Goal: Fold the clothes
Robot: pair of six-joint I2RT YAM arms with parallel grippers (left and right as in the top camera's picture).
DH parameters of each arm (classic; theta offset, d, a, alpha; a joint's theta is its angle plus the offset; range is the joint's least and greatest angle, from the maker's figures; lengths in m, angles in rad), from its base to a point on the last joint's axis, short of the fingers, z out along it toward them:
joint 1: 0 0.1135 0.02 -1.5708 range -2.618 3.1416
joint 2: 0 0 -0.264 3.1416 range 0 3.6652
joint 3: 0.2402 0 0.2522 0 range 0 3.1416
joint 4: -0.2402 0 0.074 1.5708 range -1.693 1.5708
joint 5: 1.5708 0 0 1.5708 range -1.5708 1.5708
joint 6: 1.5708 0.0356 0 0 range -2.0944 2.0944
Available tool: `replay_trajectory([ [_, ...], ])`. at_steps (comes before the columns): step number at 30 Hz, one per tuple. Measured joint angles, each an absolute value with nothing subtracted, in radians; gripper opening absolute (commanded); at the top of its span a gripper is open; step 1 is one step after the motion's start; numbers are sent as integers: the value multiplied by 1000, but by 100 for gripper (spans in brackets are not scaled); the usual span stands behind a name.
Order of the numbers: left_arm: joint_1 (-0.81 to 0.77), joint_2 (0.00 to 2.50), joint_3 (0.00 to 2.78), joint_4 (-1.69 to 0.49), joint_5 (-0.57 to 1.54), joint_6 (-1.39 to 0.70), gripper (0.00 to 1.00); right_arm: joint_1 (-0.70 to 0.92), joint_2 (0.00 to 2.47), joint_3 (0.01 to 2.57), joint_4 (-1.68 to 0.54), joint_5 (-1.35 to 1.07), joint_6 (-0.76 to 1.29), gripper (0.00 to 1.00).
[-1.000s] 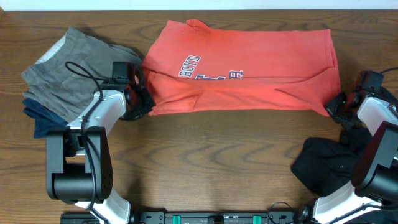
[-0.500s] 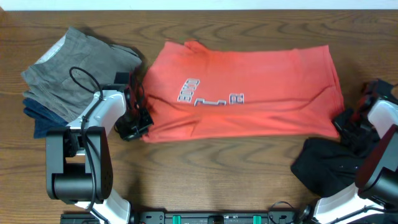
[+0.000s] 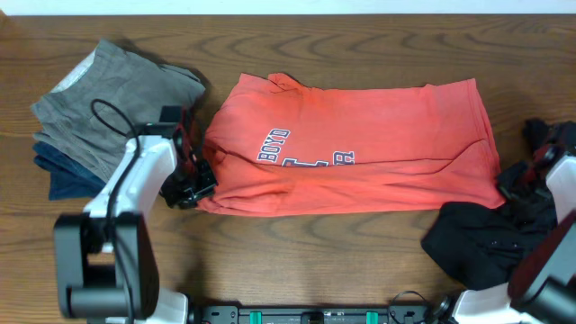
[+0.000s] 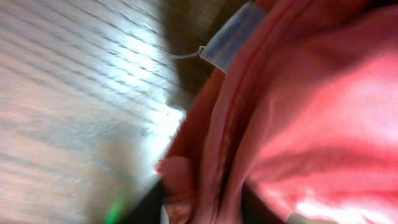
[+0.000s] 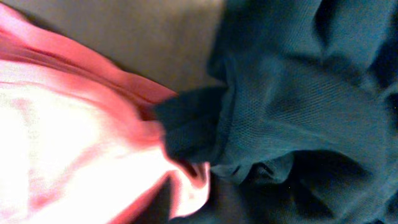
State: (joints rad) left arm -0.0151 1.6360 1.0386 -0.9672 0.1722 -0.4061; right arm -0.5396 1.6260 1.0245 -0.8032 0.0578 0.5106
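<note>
t-shirt: the coral-red t-shirt (image 3: 360, 148) lies flat on the table (image 3: 297, 261), mid-table and nearer the far edge. the lettering (image 3: 301, 155) faces up.
long axis: runs from the left edge towards the right edge, so one short end faces each arm.
left gripper: the left gripper (image 3: 191, 178) sits at the shirt's left end. in the left wrist view a red hem is bunched right at the fingers, and the jaws are opening at that edge. a white label (image 4: 230, 37) shows further up the seam.
right gripper: the right gripper (image 3: 522, 175) is at the shirt's near right corner. cloth fills its wrist view and hides the fingers, so i cannot tell whether the jaws are apart or together.
crowding: the black garment (image 3: 472, 238) is heaped at the near right corner of the table, touching the shirt's corner. in the right wrist view it overlaps the red cloth, so that side risks snagging both.
stack: a grey garment (image 3: 108, 99) over a navy garment (image 3: 63, 175) lies by the far left corner, just beside the left arm.
nearer arm: neither, as each arm has its own end. judged next: a fold across the long axis, one end carried towards the other.
</note>
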Motion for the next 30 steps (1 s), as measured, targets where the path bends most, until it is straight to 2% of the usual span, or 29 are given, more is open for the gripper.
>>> replay_trajectory([
  [3,-15,1583,1039,-990,169,-409,100,-537,1562,1024,-784,19,492,72],
  [11,-15,1490,1039,-993,167,-391,100,-535,1422,1024,-751,-140,381,68],
  [20,-69,1407,1115,-794,223,-287,100,-499,1366,1024,-782,-215,294,69],
  [25,-124,1481,1238,-751,242,-228,100,-446,1366,1024,-782,-225,273,69],
  [30,-126,1660,1410,-749,282,-170,100,-426,1366,1024,-792,-230,265,69],
])
